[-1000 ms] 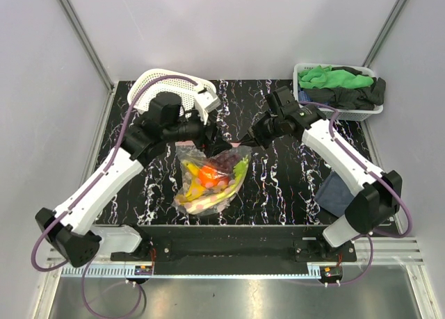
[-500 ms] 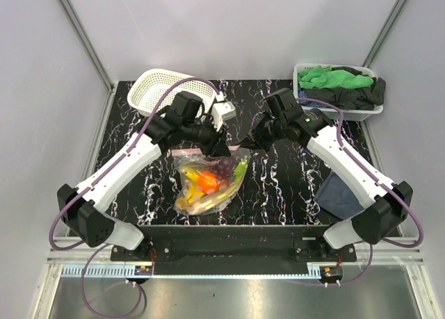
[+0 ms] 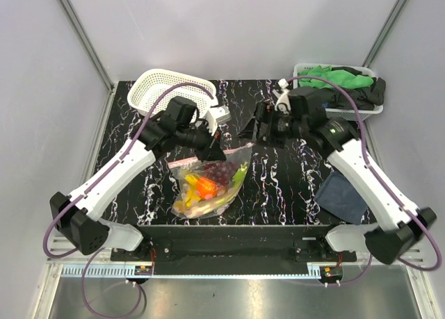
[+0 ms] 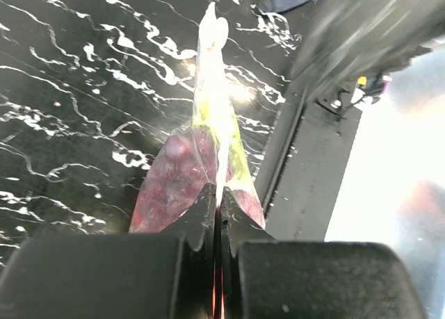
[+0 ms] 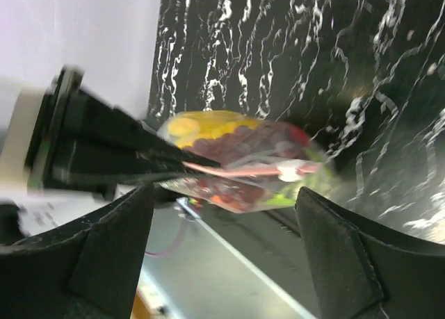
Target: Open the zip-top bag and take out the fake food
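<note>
The zip-top bag [image 3: 208, 183] is a clear pouch with a pinkish-red zip strip [image 5: 240, 170] and a white slider [image 5: 286, 172]. The fake food [image 3: 205, 187] is inside it: yellow banana, red and orange pieces, purple grapes [image 4: 174, 173] and green stalks. My left gripper [image 3: 212, 149] is shut on the bag's upper edge, the thin film pinched flat between its jaws [image 4: 217, 202]. My right gripper [image 3: 252, 128] stands open just right of the bag's mouth and touches nothing. In the right wrist view its fingers [image 5: 111, 249] frame the bag from a short way off.
A white lattice basket [image 3: 161, 88] lies tipped at the back left. At the back right, another basket [image 3: 375, 110] holds green and black cloths. A dark blue cloth [image 3: 341, 194] lies by the right arm. The table's front rail [image 3: 229, 246] runs just below the bag.
The left gripper has closed on the bag's upper edge. The right gripper has let go, opened wide and drawn back to the right. The bag has sagged slightly toward the left arm.
</note>
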